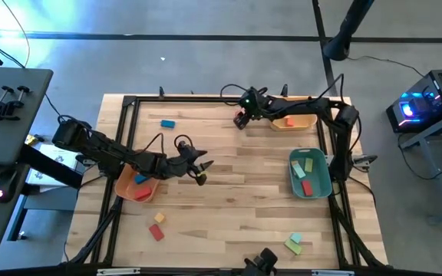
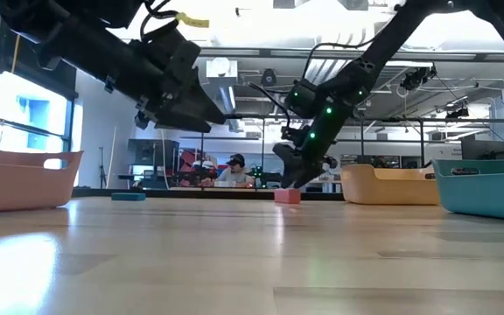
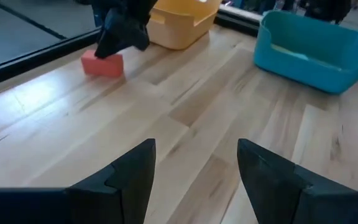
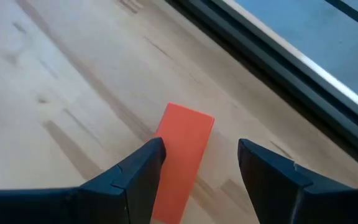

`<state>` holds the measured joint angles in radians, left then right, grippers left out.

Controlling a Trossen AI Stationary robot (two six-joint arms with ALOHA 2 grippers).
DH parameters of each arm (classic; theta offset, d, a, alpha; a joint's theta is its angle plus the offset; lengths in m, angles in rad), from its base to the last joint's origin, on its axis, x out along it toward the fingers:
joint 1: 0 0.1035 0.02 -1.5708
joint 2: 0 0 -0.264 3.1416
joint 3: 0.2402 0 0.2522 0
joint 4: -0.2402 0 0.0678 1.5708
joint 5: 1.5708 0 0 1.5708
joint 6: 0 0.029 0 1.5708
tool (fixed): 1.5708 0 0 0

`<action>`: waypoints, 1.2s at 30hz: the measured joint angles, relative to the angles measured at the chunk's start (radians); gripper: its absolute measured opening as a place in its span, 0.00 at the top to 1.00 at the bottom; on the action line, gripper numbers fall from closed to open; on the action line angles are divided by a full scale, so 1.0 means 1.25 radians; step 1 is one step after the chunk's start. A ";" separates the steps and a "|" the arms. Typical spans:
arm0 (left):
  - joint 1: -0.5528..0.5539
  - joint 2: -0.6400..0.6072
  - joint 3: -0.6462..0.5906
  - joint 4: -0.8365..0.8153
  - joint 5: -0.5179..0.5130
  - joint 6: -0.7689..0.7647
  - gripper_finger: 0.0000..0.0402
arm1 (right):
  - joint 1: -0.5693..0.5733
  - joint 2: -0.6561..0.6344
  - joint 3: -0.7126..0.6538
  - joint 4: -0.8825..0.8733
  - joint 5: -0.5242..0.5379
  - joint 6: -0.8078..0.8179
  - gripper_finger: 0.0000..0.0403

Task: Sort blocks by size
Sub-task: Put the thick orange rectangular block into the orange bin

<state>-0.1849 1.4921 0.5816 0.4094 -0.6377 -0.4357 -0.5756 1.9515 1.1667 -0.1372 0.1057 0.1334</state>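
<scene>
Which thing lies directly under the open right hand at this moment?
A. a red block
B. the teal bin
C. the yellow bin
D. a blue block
A: in the right wrist view the red block lies on the table between the fingers of the right hand, which are spread and not touching it.

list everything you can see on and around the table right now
blocks: about twelve; one red under the right gripper, one blue far left, two near left, two near right, others in bins
orange bin: one, left edge
yellow bin: one, far right
teal bin: one, right side
table: one, light wood
person: one, seated in the room behind
left gripper: open, table middle
right gripper: open, over the red block
</scene>
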 joint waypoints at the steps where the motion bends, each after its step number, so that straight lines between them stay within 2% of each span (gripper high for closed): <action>1: -0.001 0.000 0.000 0.004 0.000 0.000 0.47 | 0.003 0.003 0.001 0.006 -0.009 -0.002 0.48; 8: -0.020 0.000 0.000 0.009 -0.001 -0.004 0.47 | 0.050 0.004 0.001 -0.009 -0.019 -0.015 0.48; 12: -0.037 0.000 0.000 0.015 -0.006 -0.013 0.47 | 0.103 -0.014 0.001 -0.078 -0.079 -0.054 0.48; 17: -0.061 0.000 0.000 0.020 -0.042 -0.007 0.47 | 0.199 -0.088 -0.007 -0.154 -0.069 -0.094 0.48; 20: -0.073 0.000 0.000 0.024 -0.056 -0.007 0.47 | 0.263 -0.152 -0.014 -0.172 -0.031 -0.125 0.48; 23: -0.084 0.000 0.000 0.024 -0.066 -0.006 0.47 | 0.327 -0.202 -0.113 -0.092 0.013 -0.175 0.48; 26: -0.090 0.000 0.000 0.022 -0.082 0.001 0.47 | 0.371 -0.234 -0.255 0.102 0.014 -0.206 0.48; 30: -0.081 0.000 0.000 0.022 -0.091 0.031 0.47 | 0.385 -0.241 -0.387 0.347 0.018 -0.249 0.48; 33: -0.065 0.000 0.000 0.022 -0.090 0.044 0.47 | 0.369 -0.241 -0.417 0.455 0.014 -0.280 0.48; 36: -0.042 0.000 0.000 0.023 -0.075 0.058 0.47 | 0.325 -0.238 -0.412 0.451 -0.042 -0.305 0.48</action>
<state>-0.2369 1.4925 0.5816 0.4380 -0.7311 -0.3629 -0.1692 1.6538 0.6514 0.4268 0.0532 -0.2482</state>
